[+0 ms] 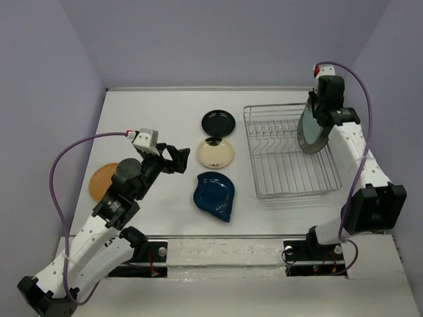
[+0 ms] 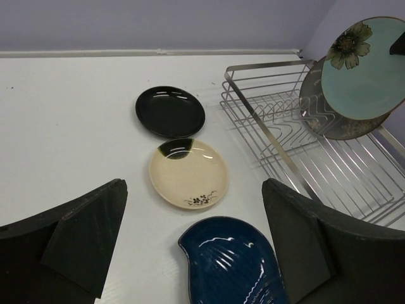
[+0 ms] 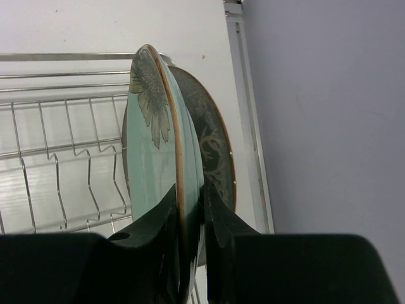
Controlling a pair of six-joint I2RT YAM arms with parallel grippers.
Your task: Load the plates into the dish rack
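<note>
Right hand (image 3: 190, 202) pinched shut on teal plate (image 3: 149, 145) rim, upright at dish rack (image 1: 291, 195) far-right end, beside grey plate (image 3: 215, 145). Likely glazed ceramic: stiff, slick, chippable, so rim grip only. Left hand (image 1: 177, 160) wide open, empty.

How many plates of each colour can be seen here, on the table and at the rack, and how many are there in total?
black plate: 1
cream plate: 1
dark blue plate: 1
orange plate: 1
pale teal plate: 1
grey plate: 1
Total: 6
</note>
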